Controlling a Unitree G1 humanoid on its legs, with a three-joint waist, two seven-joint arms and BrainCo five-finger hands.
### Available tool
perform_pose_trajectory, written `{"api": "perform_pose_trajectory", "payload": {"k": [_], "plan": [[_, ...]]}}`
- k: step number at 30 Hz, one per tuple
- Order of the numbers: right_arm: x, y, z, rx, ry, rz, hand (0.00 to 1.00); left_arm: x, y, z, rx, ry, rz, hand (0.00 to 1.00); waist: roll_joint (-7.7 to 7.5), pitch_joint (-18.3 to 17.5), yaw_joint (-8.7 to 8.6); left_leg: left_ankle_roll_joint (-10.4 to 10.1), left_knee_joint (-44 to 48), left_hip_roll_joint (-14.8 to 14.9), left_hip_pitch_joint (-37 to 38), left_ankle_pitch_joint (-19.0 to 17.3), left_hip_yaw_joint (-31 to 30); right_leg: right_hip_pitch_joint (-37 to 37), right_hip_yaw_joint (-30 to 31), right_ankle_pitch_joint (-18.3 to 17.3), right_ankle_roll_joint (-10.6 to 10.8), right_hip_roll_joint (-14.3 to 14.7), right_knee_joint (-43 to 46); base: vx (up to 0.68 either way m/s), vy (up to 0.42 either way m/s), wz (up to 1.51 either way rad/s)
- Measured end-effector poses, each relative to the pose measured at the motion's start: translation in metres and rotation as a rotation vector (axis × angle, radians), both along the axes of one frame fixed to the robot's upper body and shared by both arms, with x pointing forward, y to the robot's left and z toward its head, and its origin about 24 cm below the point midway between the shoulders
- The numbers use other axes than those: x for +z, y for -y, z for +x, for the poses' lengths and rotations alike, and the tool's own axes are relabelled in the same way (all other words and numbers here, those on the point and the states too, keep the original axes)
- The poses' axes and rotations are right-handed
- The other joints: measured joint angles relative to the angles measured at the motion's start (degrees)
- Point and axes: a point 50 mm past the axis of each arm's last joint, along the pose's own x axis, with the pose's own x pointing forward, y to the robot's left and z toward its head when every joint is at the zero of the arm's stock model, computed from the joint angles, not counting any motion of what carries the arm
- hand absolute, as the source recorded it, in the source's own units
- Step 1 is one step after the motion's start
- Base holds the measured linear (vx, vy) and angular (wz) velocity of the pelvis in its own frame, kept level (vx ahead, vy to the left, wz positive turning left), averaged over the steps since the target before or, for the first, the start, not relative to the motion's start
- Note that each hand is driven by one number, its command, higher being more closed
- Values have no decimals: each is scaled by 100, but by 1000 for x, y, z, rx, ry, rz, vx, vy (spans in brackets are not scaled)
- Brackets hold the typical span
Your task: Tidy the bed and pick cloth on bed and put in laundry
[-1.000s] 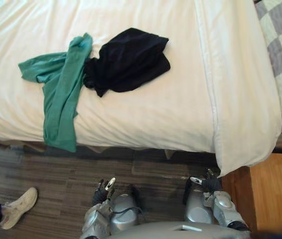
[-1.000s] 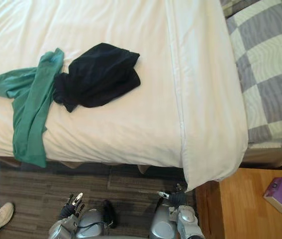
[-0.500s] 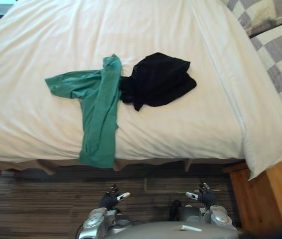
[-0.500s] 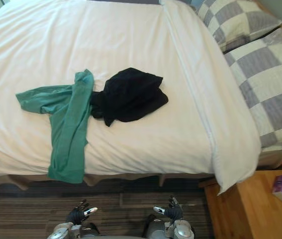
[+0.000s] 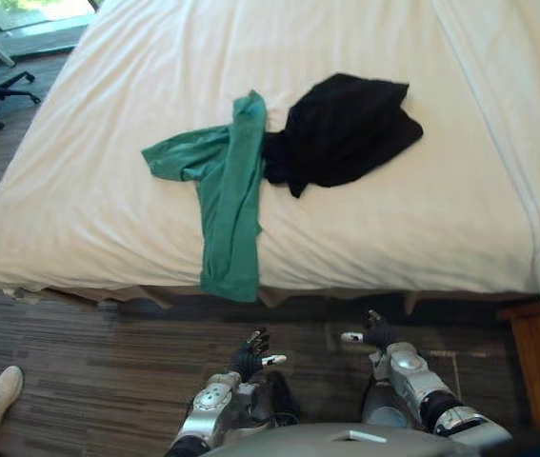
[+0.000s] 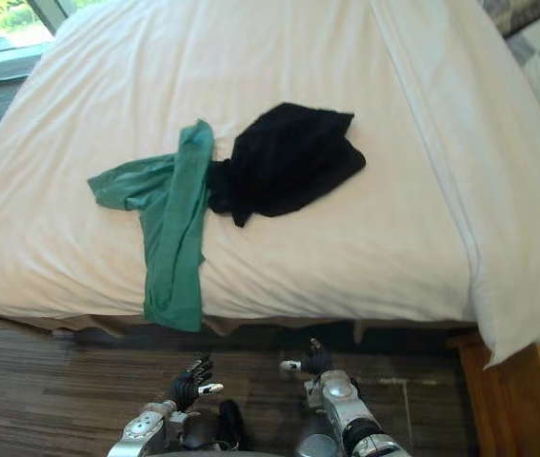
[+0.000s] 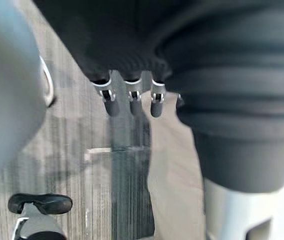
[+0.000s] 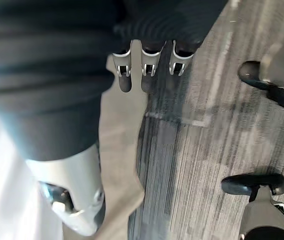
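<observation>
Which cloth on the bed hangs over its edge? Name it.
The green cloth: its long end drapes over the bed's near edge, while the black cloth lies wholly on top.

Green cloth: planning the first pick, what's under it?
The green cloth lies on the white sheet, one end hanging past its edge. Whether the black cloth runs beneath is covered.

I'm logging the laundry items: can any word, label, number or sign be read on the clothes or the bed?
None. The green garment, the black garment and the white bed cover show no print, tag or number that can be read.
</observation>
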Motion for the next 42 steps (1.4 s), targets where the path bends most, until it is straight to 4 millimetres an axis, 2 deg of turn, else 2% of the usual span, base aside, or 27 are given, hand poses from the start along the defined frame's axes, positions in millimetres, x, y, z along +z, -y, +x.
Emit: {"api": "perform_pose_trajectory", "payload": {"k": [1,3,4,5,6,7,8,9,10,11,12,13,14,15,16,17,18,23,28,31,34,36,37,38,39,41,42], "plan": [[-1,2,-1,-11,-9,-2,0,-1,0,-1,2,-4,-3,0,-1,0,-57,23,72,166,15,-3,6,7,0,-7,-9,1,23,-100,-70,7],[-10,10,-18,-18,-74,-40,0,-2,7,-3,22,-3,-40,0,-39,20,-123,-36,36,761,194,51,-199,23,155,15,34,-40,89,-75,21,-18],[-12,11,-22,-14,-88,-49,0,-2,9,-3,22,-1,-47,0,-38,19,-123,-39,-13,841,243,60,-300,29,197,33,80,-49,92,-66,137,-30],[-14,15,-26,-15,-102,-64,0,-2,15,-4,14,0,-67,0,-43,18,-156,-38,-145,926,334,61,-509,75,254,87,231,-95,61,-63,262,-14],[-17,22,-33,-25,-126,-81,0,-4,23,-7,4,-12,-95,0,29,-25,-216,-85,-327,944,427,43,-648,228,234,168,420,-113,-69,-51,317,-10],[-18,26,-36,-35,-125,-85,0,-5,28,-8,-2,-21,-109,0,85,-57,-230,-182,-482,940,508,28,-675,333,214,240,534,-87,-196,-12,437,-6],[-19,30,-40,-34,-122,-89,0,-7,34,-12,-23,-42,-118,0,221,-140,-245,-409,-806,910,687,9,-720,543,165,404,679,3,-461,14,278,-13],[-20,30,-43,-28,-126,-94,0,-9,34,-14,-29,-56,-115,0,276,-187,-242,-446,-940,871,780,22,-738,616,143,476,742,52,-590,15,524,-20],[-21,30,-47,-16,-124,-95,0,-12,30,-18,-31,-82,-90,0,331,-326,-213,-856,-1138,878,922,-163,-561,642,95,569,791,142,-761,13,455,-15],[-26,22,-56,6,-148,-74,0,-16,18,-21,-12,-117,-41,0,108,-504,-220,-720,-1223,731,890,-192,-350,674,-101,673,677,-29,-853,34,505,-23],[-28,16,-60,24,-153,-57,0,-17,10,-22,-6,-128,-14,0,-33,-607,-172,-703,-1323,663,916,-137,-276,670,-282,711,694,-5,-860,77,285,-19],[-31,5,-67,58,-153,-33,0,-19,-5,-26,0,-149,36,0,-202,-765,-138,-651,-1491,546,967,-55,-261,786,-425,760,788,308,-1021,133,228,-6],[-30,2,-66,56,-132,-23,0,-21,-9,-29,-13,-178,64,0,-230,-787,-229,-561,-1670,474,1037,25,-320,970,-168,694,761,583,-1406,135,208,13],[-29,2,-65,60,-123,-22,0,-22,-9,-30,-26,-187,71,0,-221,-792,-266,-500,-1748,428,1043,70,-346,1028,-62,750,822,707,-1556,148,140,46],[-30,3,-67,63,-128,-26,0,-23,-3,-31,-50,-197,74,0,-149,-795,-319,-397,-1860,302,1027,144,-459,1273,152,943,578,844,-2008,108,97,39],[-30,3,-67,70,-131,-28,0,-23,-1,-31,-54,-196,74,0,-132,-808,-308,-393,-1880,263,1031,146,-467,1349,156,1019,576,841,-2146,121,102,33],[-30,3,-67,90,-136,-32,0,-23,0,-31,-57,-188,85,0,-78,-862,-204,-392,-1912,234,1033,147,-461,1413,154,1092,561,837,-2293,84,65,7],[-32,4,-71,58,-152,-12,0,-24,-3,-34,-21,-194,112,0,24,-907,-168,-244,-1922,231,1144,361,-443,1734,63,1080,538,841,-2425,60,-17,17],[-35,14,-76,-56,-175,-14,0,-24,2,-37,67,-181,63,0,117,-976,-139,-254,-1969,241,1355,417,-289,1972,-28,1077,531,852,-2482,-4,-18,3],[-36,22,-81,-176,-192,-5,0,-24,-9,-39,233,-193,54,0,99,-987,-66,-270,-2149,237,1409,427,-268,1976,-66,1078,532,879,-2540,-60,3,5],[-38,36,-100,-389,-221,20,0,-24,-40,-49,510,-215,49,0,74,-998,-50,-297,-2258,226,1424,443,-256,2019,-203,1089,544,871,-2547,-79,20,17],[-38,49,-116,-538,-228,13,0,-17,-69,-51,659,-170,90,0,39,-1020,-16,-315,-2259,233,1452,454,-180,2038,-206,1104,550,866,-2547,-65,17,0],[-35,62,-125,-628,-213,-22,0,-7,-92,-52,746,-115,135,0,42,-1021,7,-331,-2260,244,1482,467,-152,2061,-208,1114,545,871,-2546,-85,2,-8],[-28,79,-129,-709,-167,-63,0,8,-118,-47,816,-35,187,0,59,-1031,59,-339,-2295,254,1523,502,-125,2070,-213,1120,541,879,-2543,-80,-5,-8],[-24,89,-132,-746,-141,-92,0,19,-131,-41,844,20,215,0,63,-1044,85,-338,-2297,261,1519,509,-118,2067,-220,1121,539,883,-2543,-102,-11,-5],[-2,125,-134,-814,-22,-193,0,63,-174,-23,905,233,307,0,83,-1122,117,-326,-2330,273,1446,476,-34,2053,-236,1114,527,887,-2586,-111,-4,0],[27,154,-124,-816,119,-273,0,100,-201,-13,919,390,372,0,88,-1182,93,-342,-2330,288,1433,435,138,2043,-219,1176,518,884,-2673,-79,8,-5]]}}
